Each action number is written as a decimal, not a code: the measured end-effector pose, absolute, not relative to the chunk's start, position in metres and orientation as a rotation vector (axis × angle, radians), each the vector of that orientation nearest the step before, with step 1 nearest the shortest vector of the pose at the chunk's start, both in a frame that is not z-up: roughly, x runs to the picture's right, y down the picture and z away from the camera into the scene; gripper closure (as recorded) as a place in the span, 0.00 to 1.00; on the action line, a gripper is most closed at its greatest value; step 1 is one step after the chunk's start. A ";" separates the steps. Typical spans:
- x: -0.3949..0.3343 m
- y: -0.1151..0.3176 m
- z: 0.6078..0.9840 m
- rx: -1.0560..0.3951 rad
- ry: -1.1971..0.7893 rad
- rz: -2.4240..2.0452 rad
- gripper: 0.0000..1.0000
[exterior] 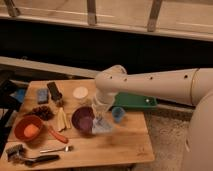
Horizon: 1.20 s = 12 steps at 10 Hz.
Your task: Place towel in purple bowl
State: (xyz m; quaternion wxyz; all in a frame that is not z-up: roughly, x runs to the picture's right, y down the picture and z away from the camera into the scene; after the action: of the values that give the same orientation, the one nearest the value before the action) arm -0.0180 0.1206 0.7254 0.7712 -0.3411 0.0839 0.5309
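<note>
The purple bowl (82,119) sits near the middle of the wooden table (115,145). A pale blue-white towel (102,125) hangs from my gripper (99,113), its lower end just right of the bowl's rim and above the table. The gripper points down, just right of the bowl, and is shut on the top of the towel. My white arm (150,85) reaches in from the right.
An orange bowl (28,128) with an orange fruit stands at the left. A small blue cup (118,114) is right of the towel, a green tray (134,101) behind it. A white cup (80,93), bananas (61,119), a carrot (57,134) and utensils (40,159) are also there.
</note>
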 end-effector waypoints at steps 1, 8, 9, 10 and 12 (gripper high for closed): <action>-0.019 0.121 0.725 -0.740 0.182 1.150 1.00; -0.034 0.109 0.720 -0.723 0.113 1.122 1.00; -0.049 0.097 0.717 -0.710 0.077 1.104 1.00; -0.070 0.082 0.712 -0.697 0.034 1.080 1.00; -0.107 0.067 0.711 -0.701 -0.027 1.036 1.00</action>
State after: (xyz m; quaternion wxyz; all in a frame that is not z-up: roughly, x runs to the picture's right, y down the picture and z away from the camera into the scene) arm -0.1071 0.0672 0.7109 0.8108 -0.3279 -0.0126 0.4848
